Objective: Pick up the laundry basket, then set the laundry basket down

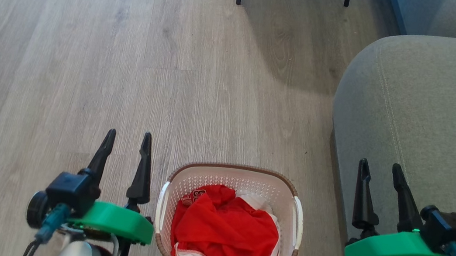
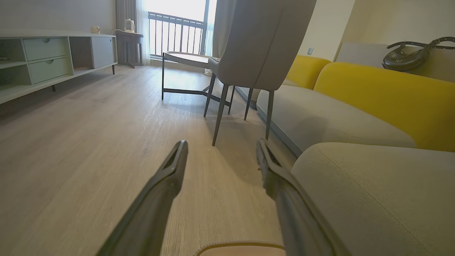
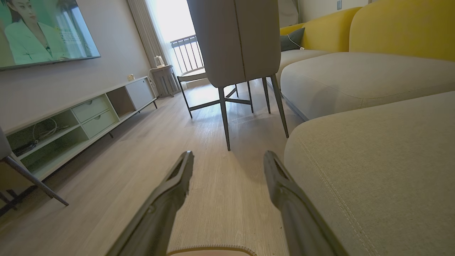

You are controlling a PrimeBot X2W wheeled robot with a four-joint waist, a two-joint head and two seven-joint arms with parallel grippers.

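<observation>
The laundry basket (image 1: 234, 177), white and perforated with a brown rim, stands on the wood floor between my two arms, with red and white clothes (image 1: 225, 231) heaped inside. Its rim edge peeks in at the bottom of the left wrist view as the laundry basket (image 2: 241, 247), and in the right wrist view as the laundry basket (image 3: 211, 250). My left gripper (image 1: 127, 143) hangs open just left of the basket's left handle (image 1: 162, 205), holding nothing. My right gripper (image 1: 380, 171) is open too, off to the right of the right handle (image 1: 298, 223), over the sofa's edge.
A grey sofa (image 1: 426, 127) with yellow backs fills the right side. A grey chair (image 2: 259, 46) on dark legs stands ahead, a small round table (image 2: 186, 58) behind it. A long low cabinet (image 2: 46, 60) runs along the left wall. Bare floor (image 1: 87, 61) stretches ahead and left.
</observation>
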